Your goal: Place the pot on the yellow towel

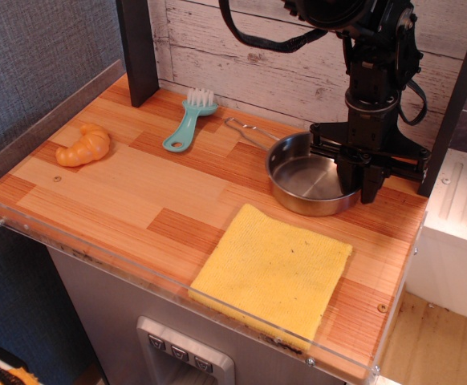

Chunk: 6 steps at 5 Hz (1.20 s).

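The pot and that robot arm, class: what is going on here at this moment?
A single robot arm has its gripper closed on the right rim of the pot, one finger inside the rim and one outside. The pot sits on the wooden table, just behind the yellow towel, which lies flat and bare near the front edge. A toy croissant and a teal brush lie untouched to the left.

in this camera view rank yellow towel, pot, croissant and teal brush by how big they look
1. yellow towel, though it lies nearest the camera
2. pot
3. teal brush and croissant: too alike to rank
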{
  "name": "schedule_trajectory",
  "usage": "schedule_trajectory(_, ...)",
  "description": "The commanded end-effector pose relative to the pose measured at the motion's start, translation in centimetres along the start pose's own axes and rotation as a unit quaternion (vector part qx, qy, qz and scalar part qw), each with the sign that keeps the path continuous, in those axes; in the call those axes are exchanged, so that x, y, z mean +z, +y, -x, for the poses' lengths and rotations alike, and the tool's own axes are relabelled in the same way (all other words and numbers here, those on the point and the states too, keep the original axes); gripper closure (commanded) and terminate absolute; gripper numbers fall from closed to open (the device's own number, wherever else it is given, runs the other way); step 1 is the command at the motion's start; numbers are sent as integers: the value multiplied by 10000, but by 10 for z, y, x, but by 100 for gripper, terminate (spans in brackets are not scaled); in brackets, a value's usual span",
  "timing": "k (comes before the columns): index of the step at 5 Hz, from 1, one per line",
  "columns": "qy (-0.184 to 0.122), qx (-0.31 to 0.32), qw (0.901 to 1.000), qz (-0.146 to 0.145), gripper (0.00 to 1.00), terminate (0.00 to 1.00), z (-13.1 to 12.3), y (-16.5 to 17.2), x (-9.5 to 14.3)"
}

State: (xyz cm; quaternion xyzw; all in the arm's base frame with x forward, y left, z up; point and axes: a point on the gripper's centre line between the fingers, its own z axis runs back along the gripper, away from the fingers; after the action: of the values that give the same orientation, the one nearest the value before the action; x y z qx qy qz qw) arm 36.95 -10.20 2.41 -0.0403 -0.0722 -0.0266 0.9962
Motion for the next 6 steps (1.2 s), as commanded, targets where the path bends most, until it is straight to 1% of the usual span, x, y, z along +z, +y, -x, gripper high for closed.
schedule_trajectory(1, -260, -251, 9993, 110, 100, 0, -7, 4, 42)
schedule_trajectory(2, -459, -542, 9975, 53, 100, 0, 12, -6, 79)
schedule_trajectory(3, -395, -885, 9953, 67, 100, 0, 39, -21, 91)
schedule_trajectory(4, -126, -1101, 9938, -9, 100, 0, 70, -30, 83)
schedule_trajectory(5, 190, -1099, 9936, -169, 100, 0, 97, -29, 68)
schedule_trajectory(6, 396, -966, 9937, -401, 100, 0, 109, -19, 60)
